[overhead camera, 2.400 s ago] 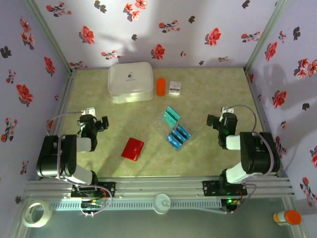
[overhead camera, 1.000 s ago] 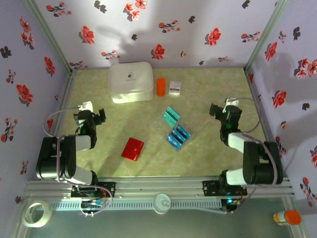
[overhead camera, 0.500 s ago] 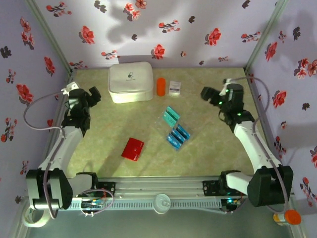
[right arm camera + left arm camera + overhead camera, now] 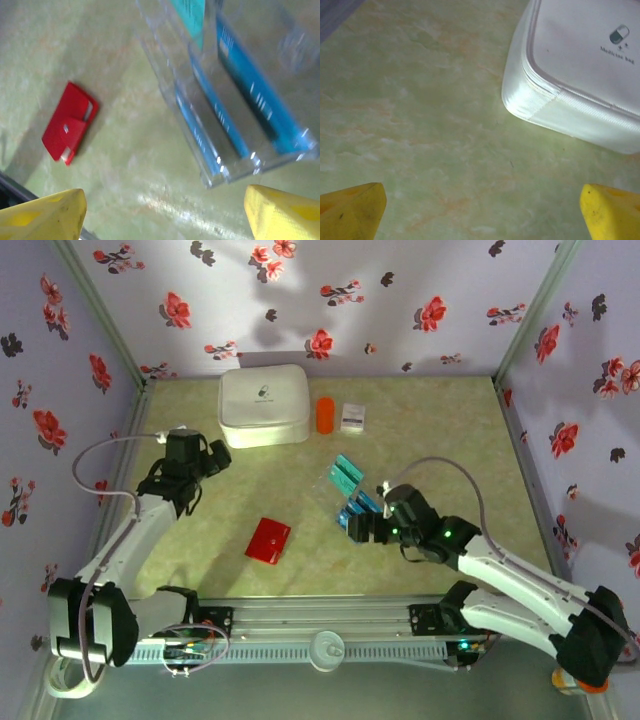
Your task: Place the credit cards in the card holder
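Blue credit cards (image 4: pixel 358 510) lie in a clear plastic sleeve (image 4: pixel 235 165) at mid-table, with teal cards (image 4: pixel 347 474) just behind them. In the right wrist view, blue cards (image 4: pixel 250 95) show through the sleeve and a teal card (image 4: pixel 190 10) sits at the top edge. The card holder, a small red wallet (image 4: pixel 268 540) (image 4: pixel 69 122), lies folded shut to the cards' left. My right gripper (image 4: pixel 358 530) (image 4: pixel 162 220) hovers open at the near end of the blue cards, holding nothing. Near the white case's front-left corner my left gripper (image 4: pixel 207 460) (image 4: pixel 482 215) stands open and empty.
A large white rounded case (image 4: pixel 263 405) (image 4: pixel 585 65) stands at the back left. Beside it are an orange cylinder (image 4: pixel 325 415) and a small white printed box (image 4: pixel 353 417). Flowered walls close in the table (image 4: pixel 440 410) on three sides.
My right arm has swung from the back right down to the blue cards at mid-table. The left gripper has risen and shifted slightly back, towards the white case's corner.
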Robot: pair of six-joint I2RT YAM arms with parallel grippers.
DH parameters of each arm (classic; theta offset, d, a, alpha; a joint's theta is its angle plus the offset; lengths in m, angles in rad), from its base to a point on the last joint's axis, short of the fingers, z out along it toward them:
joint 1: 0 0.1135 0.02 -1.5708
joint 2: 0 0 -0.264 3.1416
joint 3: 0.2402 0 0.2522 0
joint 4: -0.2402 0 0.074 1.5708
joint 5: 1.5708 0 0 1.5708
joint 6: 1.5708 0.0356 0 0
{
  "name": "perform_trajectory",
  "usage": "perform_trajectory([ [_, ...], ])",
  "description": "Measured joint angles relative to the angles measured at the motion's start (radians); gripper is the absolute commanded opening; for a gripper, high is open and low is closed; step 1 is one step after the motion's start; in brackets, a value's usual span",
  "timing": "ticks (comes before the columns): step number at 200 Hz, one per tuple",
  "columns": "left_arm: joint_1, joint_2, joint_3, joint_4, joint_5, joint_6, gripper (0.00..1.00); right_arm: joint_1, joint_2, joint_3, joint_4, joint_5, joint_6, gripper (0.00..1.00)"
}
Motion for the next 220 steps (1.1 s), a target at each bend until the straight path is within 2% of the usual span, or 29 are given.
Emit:
perform_trajectory([
  [25,-0.039,0.051,0.028,-0.015,0.018,0.006,1.00,0.084,0.021,-0.063,0.015,0.029,0.077,0.80],
  [65,-0.099,0.128,0.048,-0.031,0.032,0.019,1.00,0.131,0.129,-0.093,0.095,0.045,0.143,0.76],
  [128,-0.184,0.249,0.097,-0.056,0.040,0.030,1.00,0.137,0.236,-0.091,0.183,0.076,0.172,0.57],
  [220,-0.262,0.373,0.167,-0.061,0.040,0.048,1.00,0.137,0.283,-0.091,0.191,0.168,0.198,0.46],
])
